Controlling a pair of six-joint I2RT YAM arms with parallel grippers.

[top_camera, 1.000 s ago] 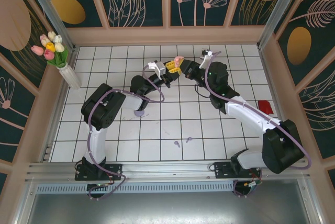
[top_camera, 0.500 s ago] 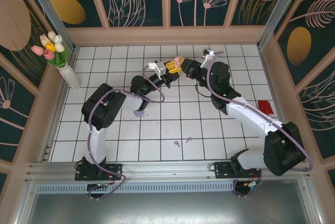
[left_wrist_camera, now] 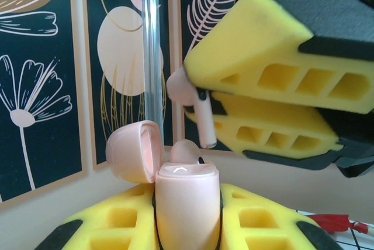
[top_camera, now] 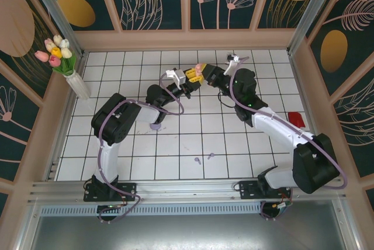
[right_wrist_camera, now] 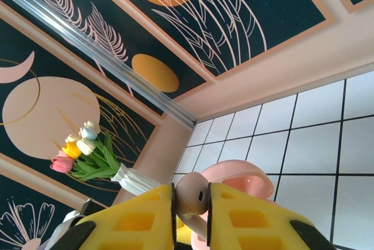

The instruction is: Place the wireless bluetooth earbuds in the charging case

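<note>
Jaws of the left gripper (left_wrist_camera: 187, 222) clenched the open pink charging case (left_wrist_camera: 186, 196), bottom cut off; right gripper (right_wrist_camera: 191, 208) jaws pinched a pink earbud (right_wrist_camera: 191, 194) just above it.

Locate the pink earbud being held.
Left wrist view: the pink earbud is pinched in the right pincer, just above the open pink case held by the left pincer.
</note>
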